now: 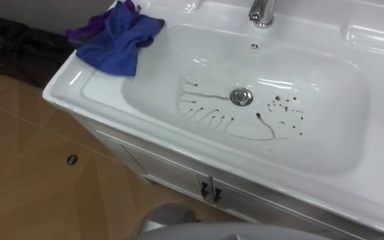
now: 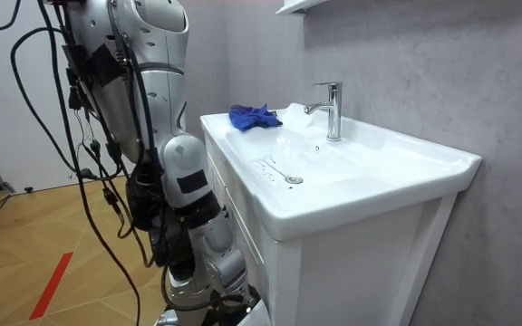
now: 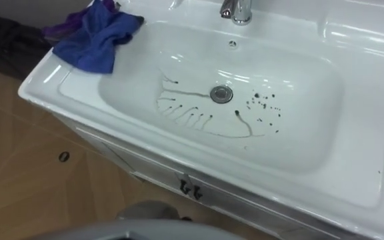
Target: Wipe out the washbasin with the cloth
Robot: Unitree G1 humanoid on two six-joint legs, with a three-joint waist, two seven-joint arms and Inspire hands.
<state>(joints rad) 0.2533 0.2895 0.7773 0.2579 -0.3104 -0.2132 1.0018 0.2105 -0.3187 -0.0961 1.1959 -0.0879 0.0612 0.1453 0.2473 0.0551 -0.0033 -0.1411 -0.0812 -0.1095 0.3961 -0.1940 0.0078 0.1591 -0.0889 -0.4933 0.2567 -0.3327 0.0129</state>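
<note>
Locate the blue cloth (image 1: 119, 40) at the rear left corner of the counter (image 1: 65, 90). It lies crumpled there beside the basin (image 1: 325, 133). A purple cloth (image 1: 85, 28) shows just behind it at the counter's edge, and no hand is on either cloth. In the room view the right hand (image 2: 211, 301) hangs low beside the front of the cabinet (image 2: 352, 263); you cannot tell whether it is open or closed, and the same applies to the left hand. The basin floor carries dark streaks (image 1: 202, 95) fanning out left of the drain (image 1: 241, 97) and a scatter of dark spots (image 1: 285, 110) to its right. The tap (image 1: 262, 12) stands at the middle of the rear edge. Treat the blue cloth as light, soft and limp: it will likely sag and bunch when lifted, and it offers no stiff edge. Take hold at the raised middle of the heap, closing round several layers so that a wad sits under the palm for wiping. Expect the glazed basin to be smooth, so the cloth may slide freely; press down firmly. Take care that the purple cloth does not come along with the blue one.
</note>
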